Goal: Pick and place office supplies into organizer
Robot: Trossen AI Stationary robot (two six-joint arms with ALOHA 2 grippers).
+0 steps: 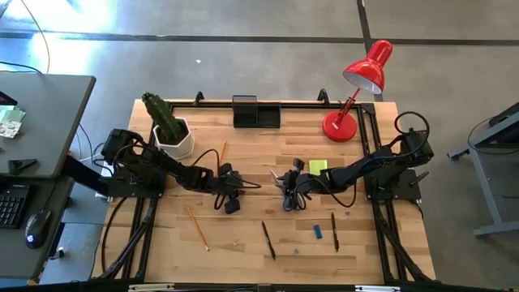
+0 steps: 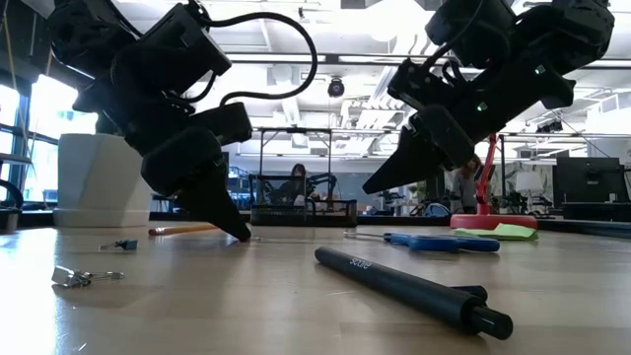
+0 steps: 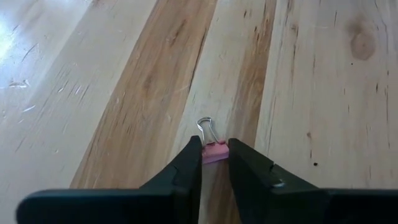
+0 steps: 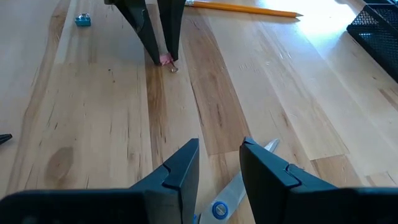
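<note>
A small pink binder clip (image 3: pixel 214 151) lies on the wooden table near its middle, and my left gripper (image 3: pixel 214 163) is shut on it, its tips at the tabletop (image 2: pixel 240 235). My right gripper (image 4: pixel 219 155) hovers open above the blue-handled scissors (image 2: pixel 439 241), which lie flat on the table; it touches nothing. Pencils (image 1: pixel 197 227) (image 4: pixel 242 7), black pens (image 1: pixel 268 240) (image 1: pixel 334 231), a yellow-green sticky pad (image 1: pixel 317 166) and a blue eraser (image 1: pixel 318 232) lie loose. The black organizer (image 1: pixel 256 112) stands at the far edge. My left gripper pinches the clip's pink body (image 3: pixel 216 153) between its two fingertips (image 3: pixel 191 160), one on each side. The fingers slant down at it from above and from the table's left. The clip rests on the table, its wire loop (image 3: pixel 206 127) pointing away from the fingers.
A white pot with a cactus (image 1: pixel 170 130) stands at the far left and a red desk lamp (image 1: pixel 357 89) at the far right. A silver clip (image 2: pixel 84 277) and a small blue clip (image 4: pixel 83 20) lie on the near part of the table.
</note>
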